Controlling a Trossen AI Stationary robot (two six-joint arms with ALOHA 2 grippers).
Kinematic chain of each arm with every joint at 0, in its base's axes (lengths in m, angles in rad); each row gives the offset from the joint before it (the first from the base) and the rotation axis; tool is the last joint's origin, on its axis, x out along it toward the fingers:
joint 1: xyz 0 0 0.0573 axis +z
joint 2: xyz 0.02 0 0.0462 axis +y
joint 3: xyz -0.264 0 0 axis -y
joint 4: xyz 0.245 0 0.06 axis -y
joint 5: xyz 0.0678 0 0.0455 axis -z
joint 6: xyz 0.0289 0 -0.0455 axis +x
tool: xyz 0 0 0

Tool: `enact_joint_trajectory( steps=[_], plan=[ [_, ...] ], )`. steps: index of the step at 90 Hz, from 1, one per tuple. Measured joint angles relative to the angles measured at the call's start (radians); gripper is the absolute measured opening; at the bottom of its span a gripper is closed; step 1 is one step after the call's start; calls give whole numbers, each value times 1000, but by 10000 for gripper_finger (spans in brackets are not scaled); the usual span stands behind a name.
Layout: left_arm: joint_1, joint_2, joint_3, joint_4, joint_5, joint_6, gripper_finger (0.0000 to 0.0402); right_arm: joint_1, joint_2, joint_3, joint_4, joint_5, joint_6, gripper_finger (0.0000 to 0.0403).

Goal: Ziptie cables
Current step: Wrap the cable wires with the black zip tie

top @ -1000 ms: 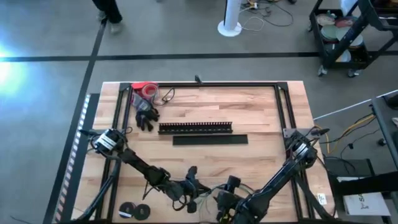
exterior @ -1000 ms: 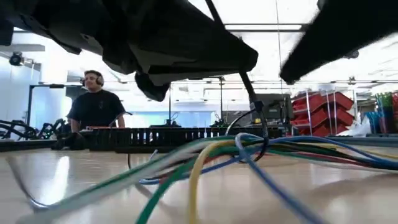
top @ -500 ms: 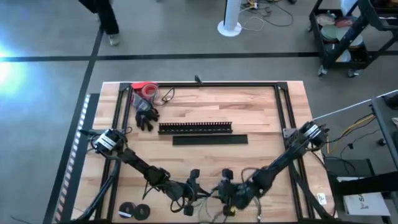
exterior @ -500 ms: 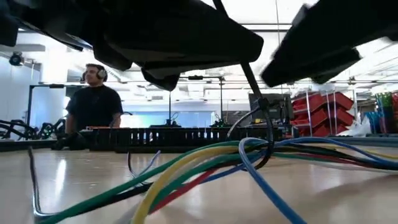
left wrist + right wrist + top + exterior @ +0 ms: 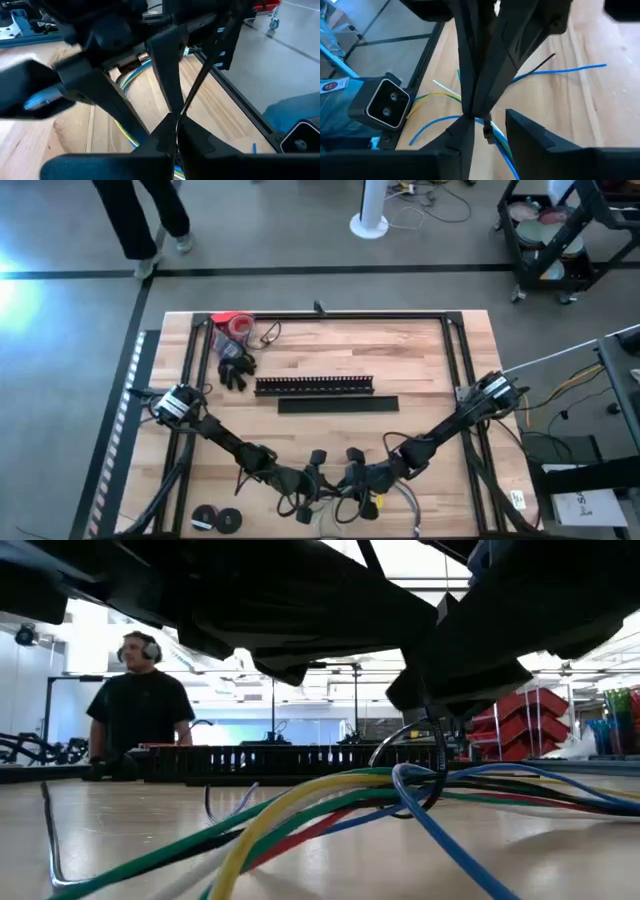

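Coloured cables (image 5: pixel 340 506), blue, yellow and green, lie loose on the wood near the table's front edge; they also show in the low view (image 5: pixel 330 802) and the right wrist view (image 5: pixel 442 96). My left gripper (image 5: pixel 175 131) hovers over them, shut on a thin black ziptie (image 5: pixel 200 80). My right gripper (image 5: pixel 490 137) faces it from the right, open. Its fingers stand on either side of the left fingertips and a small black piece (image 5: pixel 488 132). In the high view both grippers, left (image 5: pixel 322 480) and right (image 5: pixel 350 478), meet at the front middle. My left gripper pinches the thin ziptie strip (image 5: pixel 176 119) between its two fingertips. The strip runs straight out from the tips, slanting up past the right gripper's fingers. It is held above the wood, over the cables.
A black comb-slotted bar (image 5: pixel 313 385) and a flat black strip (image 5: pixel 337 405) lie mid-table. A black glove (image 5: pixel 236 368) and a red roll (image 5: pixel 235 325) sit at the far left, and dark rolls (image 5: pixel 217 519) at the front left. A person (image 5: pixel 140 705) stands beyond the far edge.
My right gripper has swung from the table's front edge toward the far side and left, up to my left gripper. The cables have shifted on the wood, the yellow one drawn across in the low view.
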Motion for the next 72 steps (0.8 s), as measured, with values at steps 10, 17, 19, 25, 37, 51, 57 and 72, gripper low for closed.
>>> enact_joint_trajectory(
  steps=[10,17,19,25,37,51,57,72],
  plan=[
    [1,-2,0,0,4,5,0,0,15,20,1,-1,0,53],
    [1,-8,0,-5,4,6,0,0,27,29,2,3,1,33],
    [1,-10,0,-6,4,6,0,0,29,30,2,3,1,27],
    [1,-18,-1,-12,4,7,0,6,36,35,6,4,18,11],
    [0,-44,-3,-5,2,26,0,23,43,37,2,42,44,5],
    [-2,-61,-7,1,-1,29,0,36,43,36,-7,72,60,2],
    [-4,-63,-9,-3,5,29,0,39,43,36,-26,94,68,2],
    [-15,-74,-10,-18,7,27,0,42,43,36,-50,118,69,2]
  ],
)
